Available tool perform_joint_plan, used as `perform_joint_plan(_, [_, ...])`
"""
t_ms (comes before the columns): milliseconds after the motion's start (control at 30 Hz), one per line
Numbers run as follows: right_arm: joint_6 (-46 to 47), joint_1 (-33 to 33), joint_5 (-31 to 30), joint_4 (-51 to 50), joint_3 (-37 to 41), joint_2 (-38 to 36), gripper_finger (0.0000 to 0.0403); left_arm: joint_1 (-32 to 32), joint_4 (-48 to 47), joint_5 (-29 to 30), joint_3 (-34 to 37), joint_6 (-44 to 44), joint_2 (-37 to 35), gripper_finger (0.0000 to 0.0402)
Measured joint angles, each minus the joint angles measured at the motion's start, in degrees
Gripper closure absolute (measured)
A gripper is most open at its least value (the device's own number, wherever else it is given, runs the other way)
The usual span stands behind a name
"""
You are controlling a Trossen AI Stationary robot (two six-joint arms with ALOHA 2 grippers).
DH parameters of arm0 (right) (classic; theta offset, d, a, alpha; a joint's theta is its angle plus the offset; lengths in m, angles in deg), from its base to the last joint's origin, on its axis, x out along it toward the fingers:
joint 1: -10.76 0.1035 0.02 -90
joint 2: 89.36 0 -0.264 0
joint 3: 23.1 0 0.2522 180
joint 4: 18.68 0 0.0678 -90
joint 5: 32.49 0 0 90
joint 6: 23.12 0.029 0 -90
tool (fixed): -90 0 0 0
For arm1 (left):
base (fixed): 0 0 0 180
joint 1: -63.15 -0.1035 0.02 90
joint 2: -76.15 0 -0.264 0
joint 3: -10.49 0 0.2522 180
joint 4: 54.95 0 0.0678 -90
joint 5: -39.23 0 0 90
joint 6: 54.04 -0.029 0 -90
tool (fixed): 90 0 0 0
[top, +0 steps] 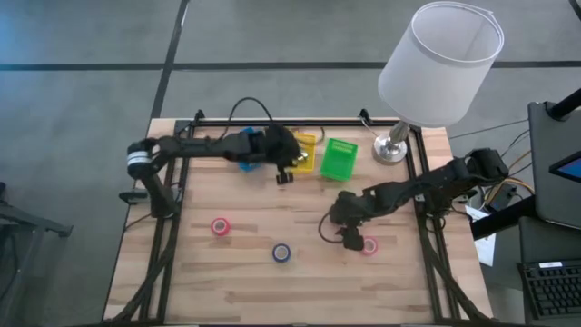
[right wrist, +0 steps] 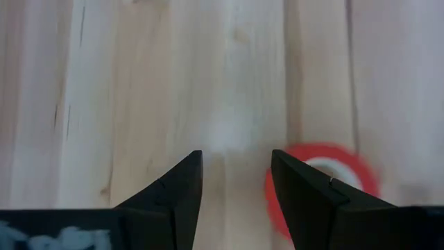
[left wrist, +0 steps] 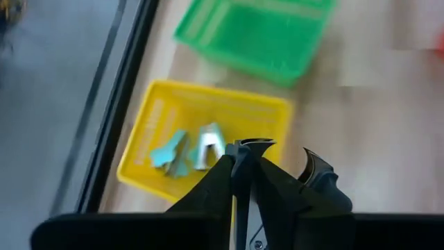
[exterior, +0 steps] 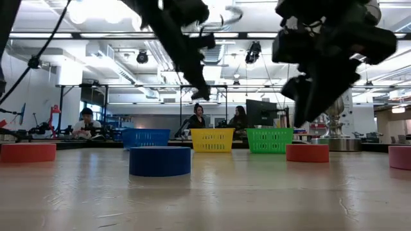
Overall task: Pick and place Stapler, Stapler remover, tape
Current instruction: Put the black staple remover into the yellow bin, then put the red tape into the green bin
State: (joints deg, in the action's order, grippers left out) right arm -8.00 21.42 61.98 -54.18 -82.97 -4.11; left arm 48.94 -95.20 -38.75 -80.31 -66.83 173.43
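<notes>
Wooden desk (top: 245, 272) planks carry four tape rolls: a red tape roll (top: 369, 245) just beside the right claw (top: 350, 238), another red roll, a pink roll (top: 220, 226) and a blue roll (top: 281, 253) well apart. The right claw's fingers stand apart and empty, the red roll off to one side of them; it should shift sideways to straddle the rim before descending. The left claw (left wrist: 272, 161), narrowly parted and empty, hovers over the yellow bin (left wrist: 146, 139), where pale metal pieces lie, beside the green bin (left wrist: 208, 35).

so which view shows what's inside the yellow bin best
The left wrist view: the yellow plastic bin shows pale teal and silvery pieces inside. The high view hides it partly behind the left arm; the low view shows only its side; the right wrist view misses it.
</notes>
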Motion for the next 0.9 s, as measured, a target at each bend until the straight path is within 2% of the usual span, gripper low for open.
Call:
perform_joint_plan(200, [1.9,1.6,-0.1,0.1,1.4,0.0,0.0241,-6.4,10.8,-8.1,4.4,0.4,3.8,0.0346])
perform_joint_plan(367, [1.8,2.1,-1.5,1.1,1.4,0.0,0.0248,-7.6,18.4,-5.9,5.1,-2.4,7.7,0.0344])
perform_joint_plan(600, [0.9,2.1,-1.9,1.1,1.4,0.0,0.0248,-8.3,16.9,-5.6,4.3,-1.4,10.7,0.0333])
perform_joint_plan(900, [0.5,2.0,-2.0,1.0,1.4,0.0,0.0249,-8.3,15.2,-6.6,4.2,0.0,12.1,0.0295])
